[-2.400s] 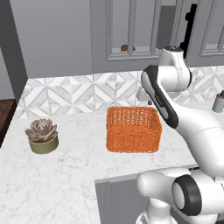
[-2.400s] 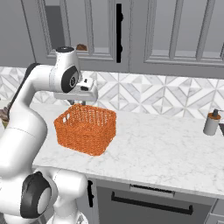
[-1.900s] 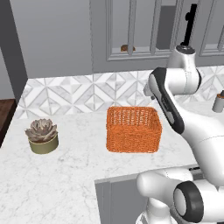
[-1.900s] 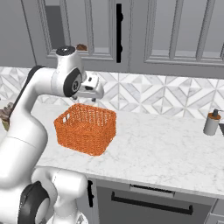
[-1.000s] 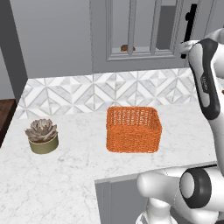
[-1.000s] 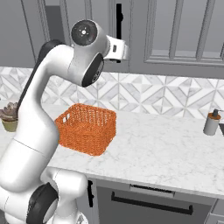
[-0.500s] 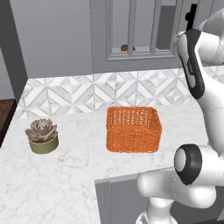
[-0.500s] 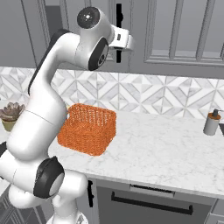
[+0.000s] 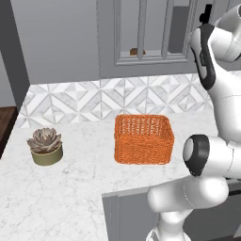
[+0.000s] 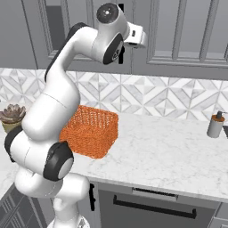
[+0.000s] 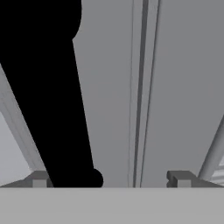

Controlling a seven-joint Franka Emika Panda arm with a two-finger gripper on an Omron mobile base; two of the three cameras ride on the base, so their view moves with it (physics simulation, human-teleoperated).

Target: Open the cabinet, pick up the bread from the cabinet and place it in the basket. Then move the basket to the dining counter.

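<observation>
The grey cabinet (image 9: 141,28) has its glass-pane door shut. Behind the glass, on the lower shelf, lies the small brown bread (image 9: 137,52). My arm (image 10: 71,58) is raised to the door's black bar handle (image 11: 48,87). In the hand view my gripper (image 11: 109,180) is open, with the handle's lower end between its finger tips and close to the left finger tip (image 11: 39,179). The orange wicker basket (image 9: 143,139) stands empty on the marble worktop below, and in the right base view the basket (image 10: 91,131) is partly behind my arm. The dining counter is out of view.
A succulent in an olive pot (image 9: 45,147) sits at the worktop's left. A grey bottle (image 10: 216,125) stands at the far right. Geometric tiles (image 9: 94,99) back the worktop (image 10: 169,156). A second shut cabinet door (image 10: 187,31) is to the right of the handle.
My arm has swung up from just above the basket to the cabinet's black handle. The basket, bread and door have not moved.
</observation>
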